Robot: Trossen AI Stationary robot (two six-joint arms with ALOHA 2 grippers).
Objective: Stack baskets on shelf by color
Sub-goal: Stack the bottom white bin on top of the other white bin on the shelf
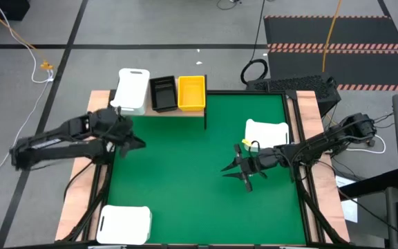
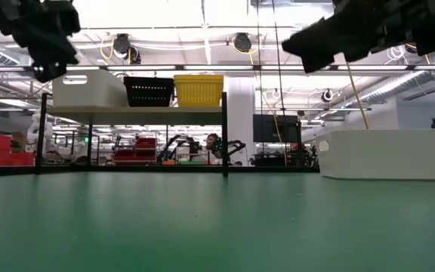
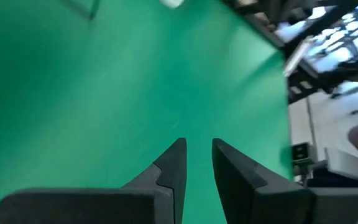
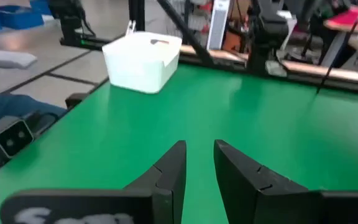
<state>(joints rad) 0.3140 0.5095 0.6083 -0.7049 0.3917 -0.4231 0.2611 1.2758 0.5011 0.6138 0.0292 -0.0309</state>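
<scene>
From above, the shelf (image 1: pixel 159 112) carried a white basket (image 1: pixel 131 90), a black basket (image 1: pixel 162 93) and a yellow basket (image 1: pixel 191 93), with two more white baskets (image 1: pixel 267 133) on the mat (image 1: pixel 185 173). In the wrist views, the left gripper (image 3: pixel 197 155) and right gripper (image 4: pixel 199 155) were empty, fingers narrowly apart. A high, rushed stack could knock the shelf.

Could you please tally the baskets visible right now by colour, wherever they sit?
White baskets: 3, on the shelf, right of the mat, near-left corner
Black basket: 1
Yellow basket: 1
Total: 5

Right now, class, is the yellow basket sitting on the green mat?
No. In the high view the yellow basket sits on the shelf, beside the black basket.
</scene>
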